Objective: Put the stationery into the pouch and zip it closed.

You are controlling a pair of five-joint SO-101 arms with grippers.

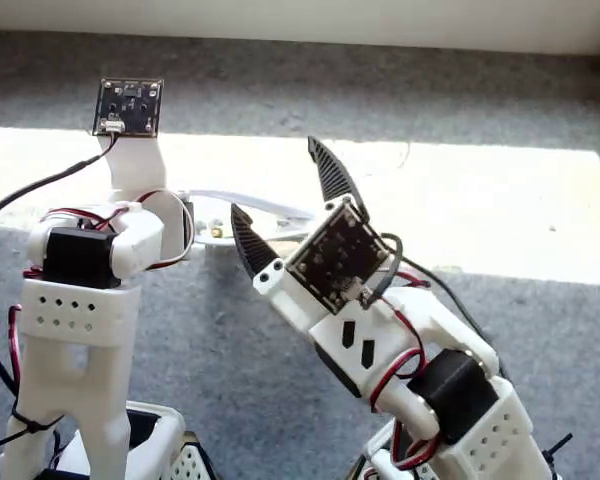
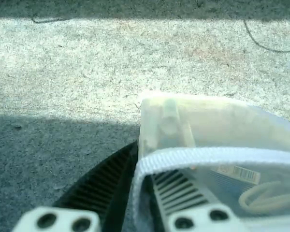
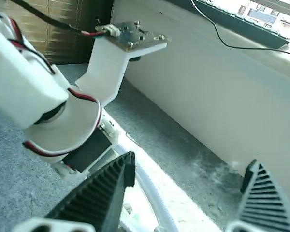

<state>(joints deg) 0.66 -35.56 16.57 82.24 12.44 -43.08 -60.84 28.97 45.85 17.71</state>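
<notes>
Grey carpet (image 1: 180,340) with a sunlit band lies under both arms. High view: the right gripper (image 1: 273,175) hangs at centre, spread wide, with the left arm (image 1: 80,290) at 9 o'clock. Left wrist view: the left gripper (image 2: 144,164) pinches the clear pouch (image 2: 217,125) at its white edge. Right wrist view: the right gripper (image 3: 192,162) gapes above the carpet.

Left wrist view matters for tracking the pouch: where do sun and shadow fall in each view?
Left wrist view: pouch sunlit, carpet beside it shadowed; high view: glaring sunlit band behind the arms; right wrist view: bright strip beyond the right gripper.
</notes>
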